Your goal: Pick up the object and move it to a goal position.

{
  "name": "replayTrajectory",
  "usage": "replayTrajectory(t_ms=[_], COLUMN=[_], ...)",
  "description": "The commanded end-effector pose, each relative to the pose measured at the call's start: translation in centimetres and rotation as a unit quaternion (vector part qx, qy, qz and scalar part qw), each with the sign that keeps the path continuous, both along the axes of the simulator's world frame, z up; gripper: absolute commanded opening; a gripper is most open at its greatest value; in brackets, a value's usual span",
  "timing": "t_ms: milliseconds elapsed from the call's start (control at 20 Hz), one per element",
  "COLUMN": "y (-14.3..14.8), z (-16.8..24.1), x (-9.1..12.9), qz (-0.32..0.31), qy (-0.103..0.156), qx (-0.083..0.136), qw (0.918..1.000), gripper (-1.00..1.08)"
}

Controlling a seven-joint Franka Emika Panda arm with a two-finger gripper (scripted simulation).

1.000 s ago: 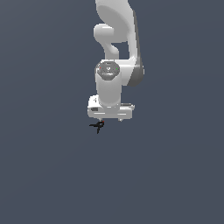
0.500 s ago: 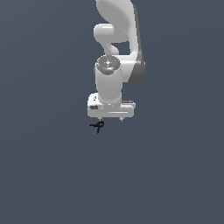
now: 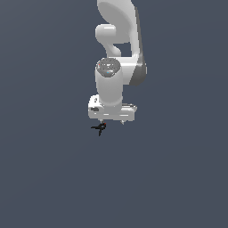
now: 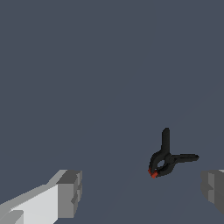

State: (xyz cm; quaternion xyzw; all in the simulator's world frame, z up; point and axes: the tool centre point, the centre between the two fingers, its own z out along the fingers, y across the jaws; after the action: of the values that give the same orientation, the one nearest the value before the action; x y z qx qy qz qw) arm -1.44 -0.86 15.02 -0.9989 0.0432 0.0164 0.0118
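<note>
A: Black prongs, red spot — the object [image 4: 167, 158] lies on the grey floor [image 4: 109, 65], between the fingers [image 4: 70, 193] but nearer one of them.

B: The gripper [image 3: 111, 121] hangs just above it, fingers spread wide, pinching nothing; likely aligned to straddle it before descending.

A: Obstructions?

B: None visible beside either finger. Off-centre placement is the one concern.

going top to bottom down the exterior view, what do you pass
robot arm → wrist joint → tool → the object, a tiny black pronged thing with a red spot, just under the tool's fingertip on the exterior view's left
</note>
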Motion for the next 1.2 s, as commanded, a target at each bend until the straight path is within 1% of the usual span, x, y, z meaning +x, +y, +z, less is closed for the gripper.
replayTrajectory(t_ms=[0, 250, 450, 600, 800, 1000, 1150], y=[-0.3, -1.3, -2.4, -3.4, -4.7, -5.8, -6.4], z=[-0.5, -2.0, -3.5, -4.7, -6.2, -7.3, -7.9], x=[-0.2, -0.8, -1.4, -2.1, -3.0, -3.8, -4.2], qz=[-0.019, -0.075, -0.135, -0.188, -0.253, -0.303, -0.331], qy=[0.000, -0.001, -0.002, -0.003, -0.005, -0.007, -0.008], qx=[0.000, -0.001, -0.003, -0.005, -0.009, -0.012, -0.014], qw=[0.9998, 0.9972, 0.9908, 0.9821, 0.9674, 0.9529, 0.9436], gripper=[1.00, 1.00, 1.00, 1.00, 1.00, 1.00, 1.00])
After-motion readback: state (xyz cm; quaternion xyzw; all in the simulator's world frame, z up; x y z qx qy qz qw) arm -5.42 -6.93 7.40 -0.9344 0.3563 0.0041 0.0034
